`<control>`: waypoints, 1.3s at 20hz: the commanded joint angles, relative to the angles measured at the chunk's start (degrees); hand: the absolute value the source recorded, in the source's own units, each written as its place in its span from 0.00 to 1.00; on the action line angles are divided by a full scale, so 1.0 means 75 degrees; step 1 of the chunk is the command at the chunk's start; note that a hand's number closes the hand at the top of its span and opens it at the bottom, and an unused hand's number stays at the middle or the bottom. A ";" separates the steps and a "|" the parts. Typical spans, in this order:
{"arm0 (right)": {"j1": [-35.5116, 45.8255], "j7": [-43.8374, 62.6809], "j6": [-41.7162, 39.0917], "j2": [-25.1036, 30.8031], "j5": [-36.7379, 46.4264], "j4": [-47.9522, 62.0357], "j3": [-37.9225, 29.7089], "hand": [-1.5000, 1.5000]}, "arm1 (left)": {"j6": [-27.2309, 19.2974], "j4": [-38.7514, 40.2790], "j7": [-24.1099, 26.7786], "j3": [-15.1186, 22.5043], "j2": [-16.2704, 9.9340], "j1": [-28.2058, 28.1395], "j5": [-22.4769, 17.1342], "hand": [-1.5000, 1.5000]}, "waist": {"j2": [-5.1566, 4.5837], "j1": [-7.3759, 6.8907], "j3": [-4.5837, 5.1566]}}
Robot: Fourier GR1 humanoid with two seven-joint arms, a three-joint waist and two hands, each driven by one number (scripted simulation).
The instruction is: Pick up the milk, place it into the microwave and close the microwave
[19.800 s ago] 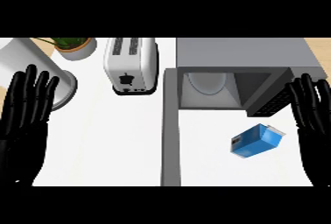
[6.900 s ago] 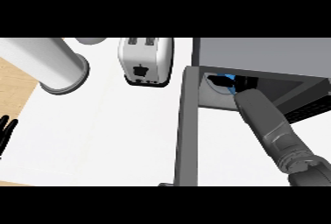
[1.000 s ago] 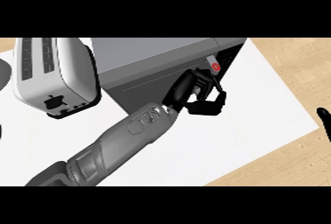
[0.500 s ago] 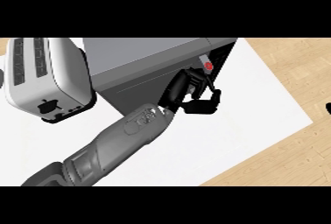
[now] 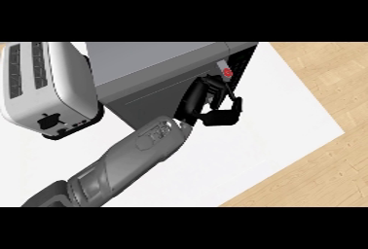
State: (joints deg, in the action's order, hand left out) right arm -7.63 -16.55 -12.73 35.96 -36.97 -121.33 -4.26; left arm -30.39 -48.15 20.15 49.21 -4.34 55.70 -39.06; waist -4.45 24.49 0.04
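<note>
the light is bright and even, with no clear direction. the white surface (image 5: 273,131) is almost without tone and shows no glare. a black base lies under the toaster (image 5: 46,87), and the front of the microwave (image 5: 155,97) is darker than its top. the black hand (image 5: 212,104) loses detail against it. edges are crisp, not blurred.

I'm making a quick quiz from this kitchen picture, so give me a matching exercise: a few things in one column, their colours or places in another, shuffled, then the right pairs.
Column one:
1. toaster
2. microwave
3. hand
4. round button

Column two:
A. red
B. black, against the microwave's front
C. white, at the view's left
D. grey box at the top middle

Pairs: 1-C, 2-D, 3-B, 4-A
</note>
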 commanded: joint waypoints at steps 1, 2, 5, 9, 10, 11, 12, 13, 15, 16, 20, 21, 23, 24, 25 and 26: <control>0.0106 0.0105 0.0008 0.0118 -0.0153 0.0039 -0.0171 0.00 | 0.0098 0.0292 -0.0111 -0.0048 0.0550 0.0792 -0.0082 1.00 | -0.0094 0.0208 -0.0017; 0.0145 0.0095 -0.0084 0.0148 -0.0214 0.0033 -0.0156 0.00 | 0.0028 0.0250 -0.0125 -0.0049 0.0549 0.0805 -0.0131 1.00 | -0.0080 0.0190 -0.0026; 0.0211 0.0170 -0.0102 0.0195 -0.0333 0.0055 -0.0181 0.00 | -0.0028 0.0262 -0.0118 0.0010 0.0549 0.0858 -0.0155 1.00 | -0.0098 0.0203 -0.0030; 0.0225 0.0280 -0.0111 0.0270 -0.0542 0.0099 -0.0298 0.00 | -0.0188 0.0252 -0.0024 0.0018 0.0548 0.0821 -0.0233 1.00 | -0.0098 0.0291 -0.0027; 0.0286 0.0275 -0.0143 0.0312 -0.0572 0.0090 -0.0342 0.00 | -0.0208 0.0287 0.0011 0.0002 0.0548 0.0804 -0.0246 1.00 | -0.0109 0.0248 -0.0024; 0.0321 0.0272 -0.0135 0.0307 -0.0649 0.0068 -0.0383 0.00 | -0.0286 0.0268 -0.0030 0.0021 0.0548 0.0775 -0.0296 1.00 | -0.0089 0.0292 -0.0027; 0.0346 0.0260 -0.0122 0.0299 -0.0685 0.0153 -0.0435 0.00 | -0.0245 0.0210 0.0023 0.0052 0.0548 0.0795 -0.0307 1.00 | -0.0109 0.0280 -0.0033; 0.0368 0.0297 -0.0195 0.0366 -0.0690 0.0141 -0.0408 0.00 | -0.0292 0.0260 -0.0030 0.0040 0.0547 0.0836 -0.0318 1.00 | -0.0123 0.0274 -0.0036; 0.0449 0.0334 -0.0196 0.0418 -0.0778 0.0081 -0.0464 0.00 | -0.0337 0.0270 0.0077 0.0092 0.0547 0.0754 -0.0325 1.00 | -0.0127 0.0293 -0.0021; 0.0393 0.0366 -0.0233 0.0407 -0.0870 0.0097 -0.0443 0.00 | -0.0379 0.0241 0.0093 0.0076 0.0547 0.0769 -0.0359 1.00 | -0.0106 0.0330 -0.0028; 0.0387 0.0443 -0.0169 0.0452 -0.0989 0.0147 -0.0582 0.00 | -0.1615 0.0654 -0.0045 -0.0675 0.0554 0.0419 -0.0820 1.00 | -0.0035 -0.0076 -0.0017; 0.0398 0.0469 -0.0161 0.0497 -0.1073 0.0151 -0.0690 0.00 | -0.1646 0.0746 -0.0058 -0.0708 0.0560 0.0376 -0.0890 1.00 | -0.0040 -0.0079 -0.0013; 0.0410 0.0450 -0.0118 0.0508 -0.1093 0.0170 -0.0810 0.00 | -0.1744 0.0998 -0.0031 -0.0788 0.0570 0.0438 -0.0903 1.00 | -0.0063 -0.0191 -0.0023; 0.0377 0.0472 -0.0129 0.0501 -0.1171 0.0148 -0.0824 0.00 | -0.1727 0.1028 0.0006 -0.0837 0.0575 0.0442 -0.0970 1.00 | -0.0049 -0.0244 -0.0017; 0.0424 0.0471 -0.0084 0.0545 -0.1154 0.0126 -0.0926 0.00 | -0.1664 0.1147 0.0004 -0.0841 0.0579 0.0457 -0.0979 1.00 | -0.0057 -0.0319 -0.0011; 0.0418 0.0510 -0.0065 0.0577 -0.1192 0.0117 -0.0976 0.00 | -0.1602 0.1181 0.0072 -0.0704 0.0579 0.0372 -0.0988 1.00 | -0.0075 -0.0338 -0.0005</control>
State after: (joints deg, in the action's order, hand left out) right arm -4.61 -13.15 -13.64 39.71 -45.09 -120.34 -10.10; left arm -40.79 -45.58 21.35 47.54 0.09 56.94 -45.09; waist -4.52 23.22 -0.08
